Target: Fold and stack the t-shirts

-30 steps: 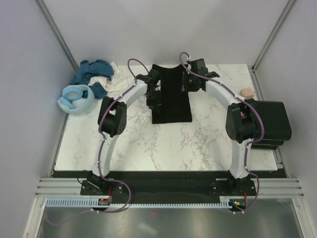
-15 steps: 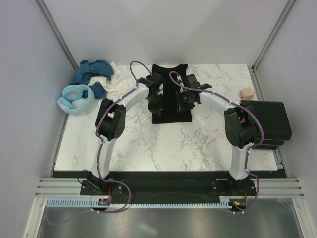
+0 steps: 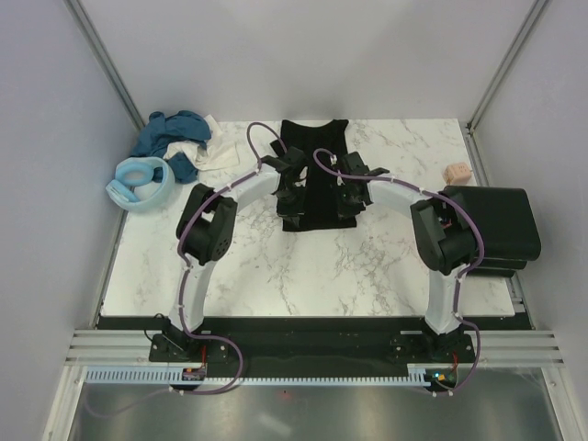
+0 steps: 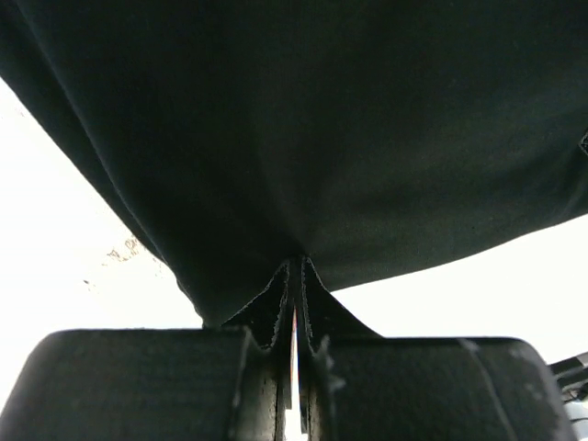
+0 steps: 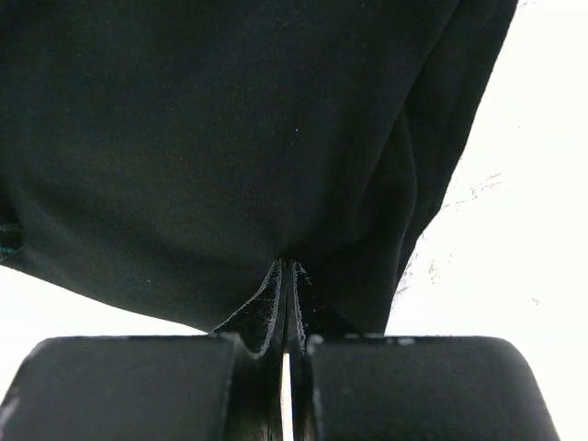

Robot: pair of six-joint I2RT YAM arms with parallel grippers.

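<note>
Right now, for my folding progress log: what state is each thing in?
black t-shirt: folded into a narrow strip, near hem pinched.
left gripper: shut on black t-shirt.
right gripper: shut on black t-shirt.
shirt pile: crumpled, unfolded.
black box: at the right.

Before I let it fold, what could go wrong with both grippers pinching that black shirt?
The left gripper and right gripper each pinch only a small tuck of the black t-shirt at its near edge, so cloth could slip out. The grippers sit close together; uneven pulling could skew the fold.
</note>
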